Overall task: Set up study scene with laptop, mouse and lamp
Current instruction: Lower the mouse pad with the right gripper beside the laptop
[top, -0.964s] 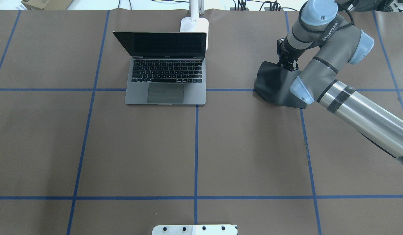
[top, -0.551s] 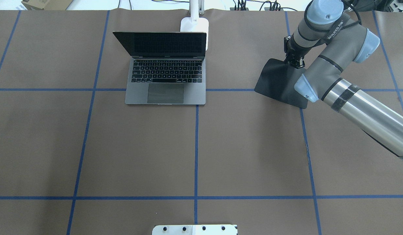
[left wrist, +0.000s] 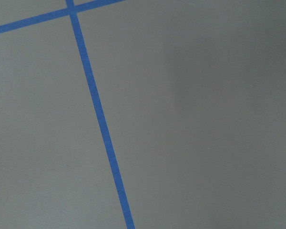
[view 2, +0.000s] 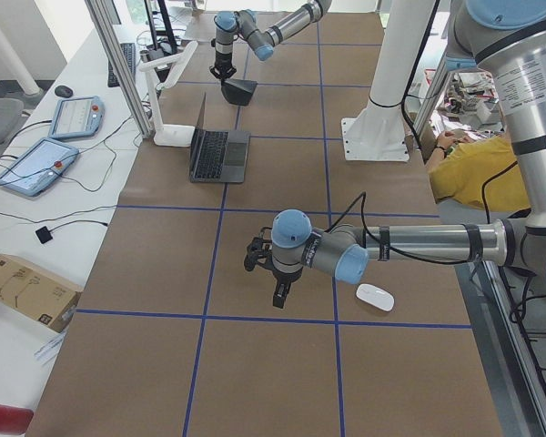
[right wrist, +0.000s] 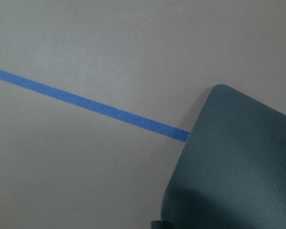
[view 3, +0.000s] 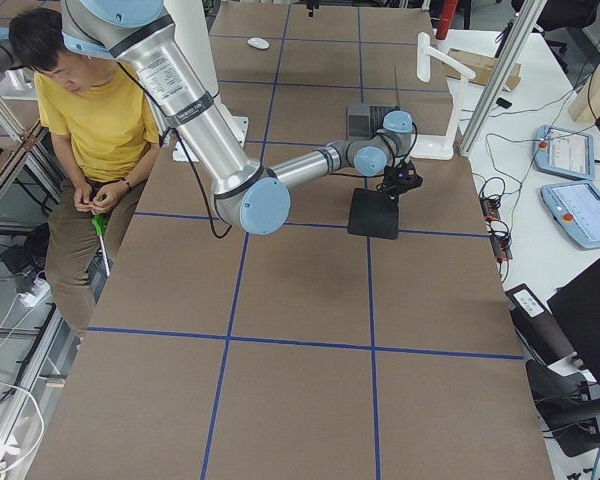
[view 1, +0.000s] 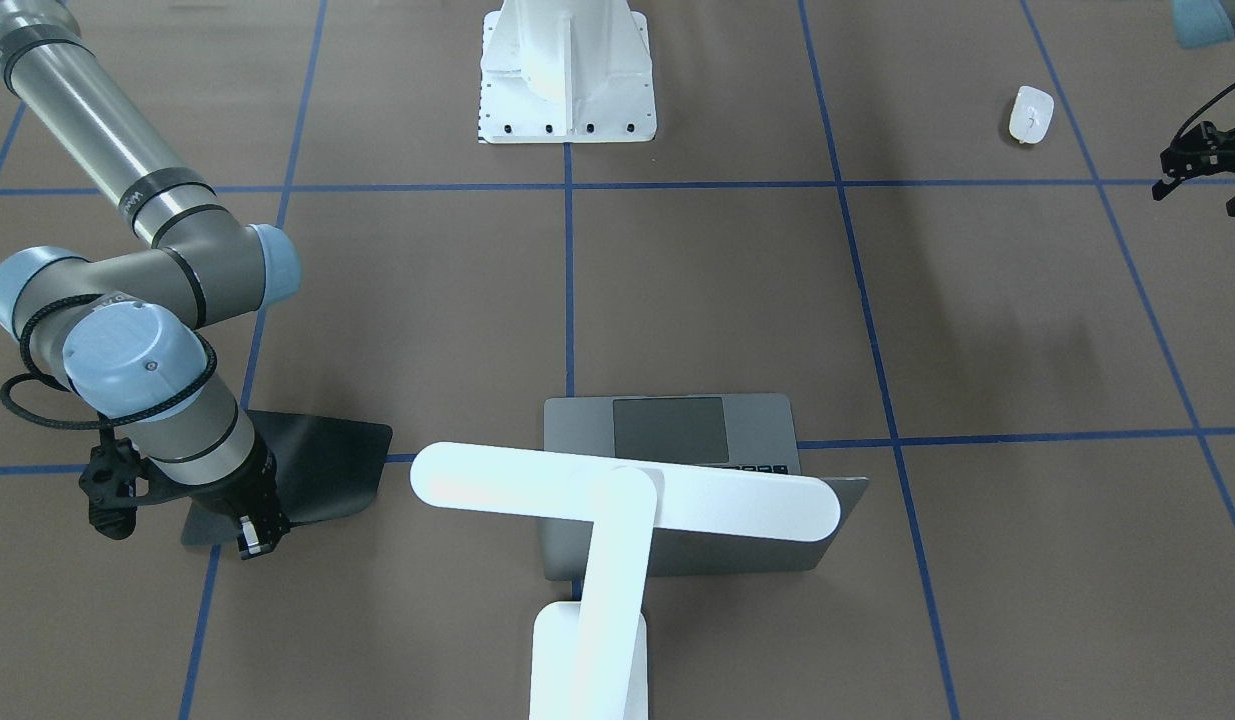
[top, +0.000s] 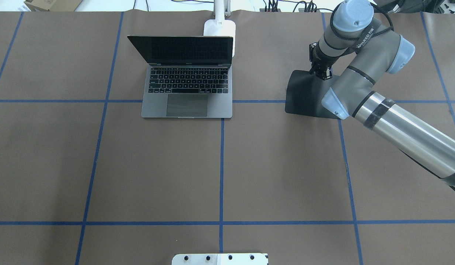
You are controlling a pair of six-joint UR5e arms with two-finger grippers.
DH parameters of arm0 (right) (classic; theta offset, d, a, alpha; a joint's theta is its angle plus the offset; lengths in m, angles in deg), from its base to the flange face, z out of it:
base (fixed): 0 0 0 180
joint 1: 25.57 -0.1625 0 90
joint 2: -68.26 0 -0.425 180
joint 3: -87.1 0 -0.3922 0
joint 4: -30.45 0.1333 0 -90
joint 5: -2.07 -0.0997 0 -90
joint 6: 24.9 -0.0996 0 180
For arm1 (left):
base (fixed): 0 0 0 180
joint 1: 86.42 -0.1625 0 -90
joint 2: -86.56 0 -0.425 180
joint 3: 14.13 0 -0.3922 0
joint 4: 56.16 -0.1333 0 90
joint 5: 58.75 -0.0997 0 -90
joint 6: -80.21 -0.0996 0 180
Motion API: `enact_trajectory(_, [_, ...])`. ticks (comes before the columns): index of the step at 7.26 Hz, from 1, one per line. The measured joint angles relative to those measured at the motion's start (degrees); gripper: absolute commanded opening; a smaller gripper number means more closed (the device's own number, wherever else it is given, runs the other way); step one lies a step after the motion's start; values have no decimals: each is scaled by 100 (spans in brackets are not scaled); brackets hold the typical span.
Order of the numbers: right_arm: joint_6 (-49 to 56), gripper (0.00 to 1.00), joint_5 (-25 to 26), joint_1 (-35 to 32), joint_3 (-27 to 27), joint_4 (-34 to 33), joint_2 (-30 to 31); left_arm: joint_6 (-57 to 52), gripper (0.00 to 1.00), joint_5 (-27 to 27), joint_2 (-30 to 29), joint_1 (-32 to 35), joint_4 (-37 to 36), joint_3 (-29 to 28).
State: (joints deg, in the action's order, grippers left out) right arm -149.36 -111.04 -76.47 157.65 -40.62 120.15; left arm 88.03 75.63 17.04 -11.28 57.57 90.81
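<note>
The grey laptop (top: pixel 186 99) stands open at the table's far side, the near side in the front view (view 1: pixel 677 425). The white lamp (view 1: pixel 627 490) stands behind it with its bar head over the screen; its base (top: pixel 220 27) shows overhead. The white mouse (view 1: pixel 1031 113) lies near the robot's side, close to my left gripper (view 1: pixel 1202 175), which hovers open and empty above the table. My right gripper (top: pixel 321 73) is shut on the far edge of a black mat (top: pixel 304 95), to the right of the laptop. The mat (view 1: pixel 317 460) rests partly on the table and also fills the lower right of the right wrist view (right wrist: pixel 238 157).
The white bolted pedestal (view 1: pixel 567 70) stands at the robot's side of the table. Blue tape lines (top: pixel 221 165) cross the brown cover. A person in yellow (view 3: pixel 90 110) sits beside the table. Tablets and cables (view 2: pixel 36 164) lie on a side bench.
My right gripper swung right with the black mat, then back left. The mat now lies squarer to the tape lines and slightly further left. Laptop and lamp have not moved.
</note>
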Motion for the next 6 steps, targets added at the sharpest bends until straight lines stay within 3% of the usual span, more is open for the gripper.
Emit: enact_trajectory(6, [-1458, 0, 357, 612, -136, -20, -681, 0, 100, 0, 9, 17, 0, -29])
